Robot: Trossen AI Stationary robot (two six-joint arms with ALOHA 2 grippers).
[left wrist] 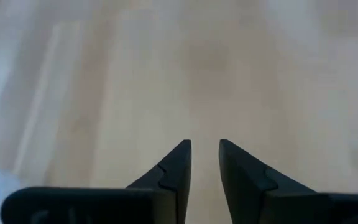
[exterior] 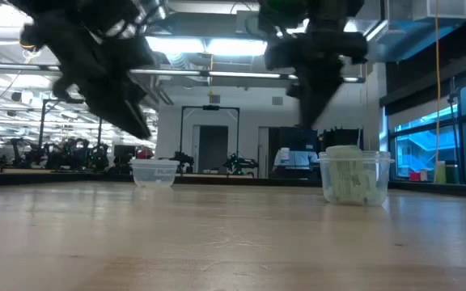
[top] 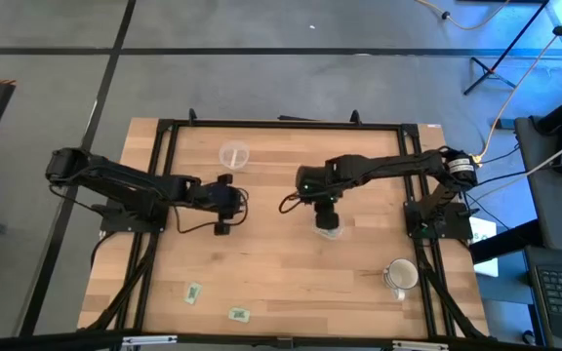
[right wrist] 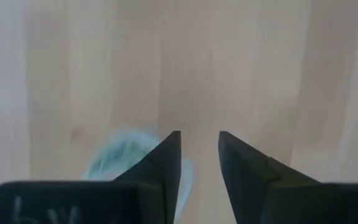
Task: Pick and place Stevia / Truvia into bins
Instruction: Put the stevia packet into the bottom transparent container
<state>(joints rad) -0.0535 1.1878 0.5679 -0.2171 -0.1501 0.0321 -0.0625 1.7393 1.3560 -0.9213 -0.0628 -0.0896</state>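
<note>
Right pincer [top: 327, 220] parted and empty, directly above the cup [exterior: 354, 176] holding green packets [exterior: 349, 183]. Left pincer [top: 224, 198] parted over bare tabletop [top: 281, 283], apparently empty; second cup [top: 234, 154] beyond. Two packets [top: 194, 292] near the front edge.

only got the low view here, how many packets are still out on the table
Observer: Two. The high view shows one packet and another packet near the table's front edge, left of centre.
Operator: which arm is over the full cup
Observer: The right one. Its right pincer hangs directly above the cup with packets.
Operator: is it holding anything
Observer: No. The right wrist view shows its fingers apart with nothing between them.
Operator: and the left
Observer: The left pincer is open over bare wood, in front of the empty cup.
</note>
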